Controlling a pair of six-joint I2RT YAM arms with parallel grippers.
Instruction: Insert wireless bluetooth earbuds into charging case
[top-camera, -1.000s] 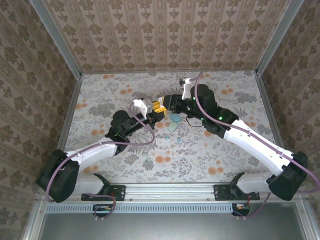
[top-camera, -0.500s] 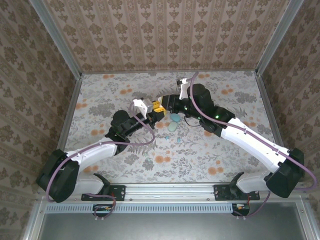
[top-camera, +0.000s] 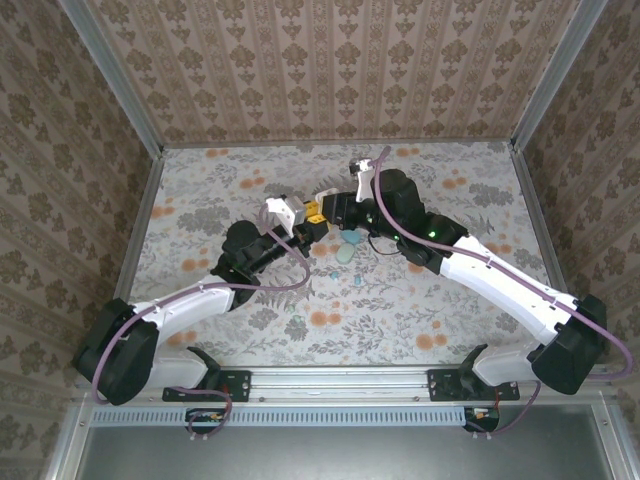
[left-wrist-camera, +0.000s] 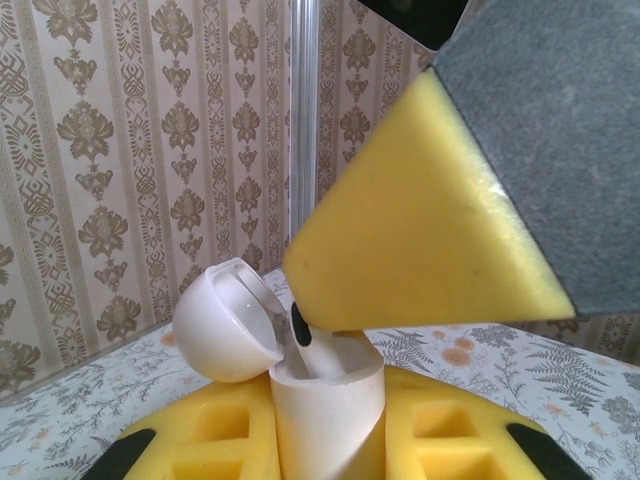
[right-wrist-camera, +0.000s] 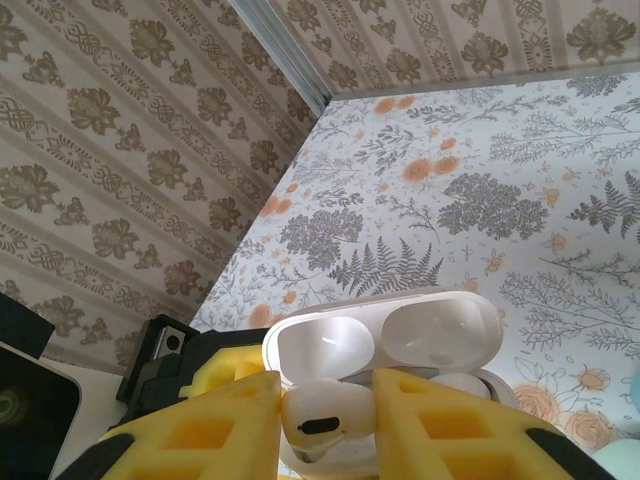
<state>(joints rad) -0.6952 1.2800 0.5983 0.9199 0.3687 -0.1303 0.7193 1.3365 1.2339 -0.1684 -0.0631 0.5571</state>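
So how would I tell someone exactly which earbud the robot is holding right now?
Look to the middle of the flowered table, where an open white case is held up. Just above it, the right gripper pinches a tiny earbud between yellow foam pads. It is white with a dark oval spot, unlike the teal pieces lying loose nearby.

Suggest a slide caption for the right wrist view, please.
Right tool pinches a white earbud between its yellow pads, right at the open white charging case.
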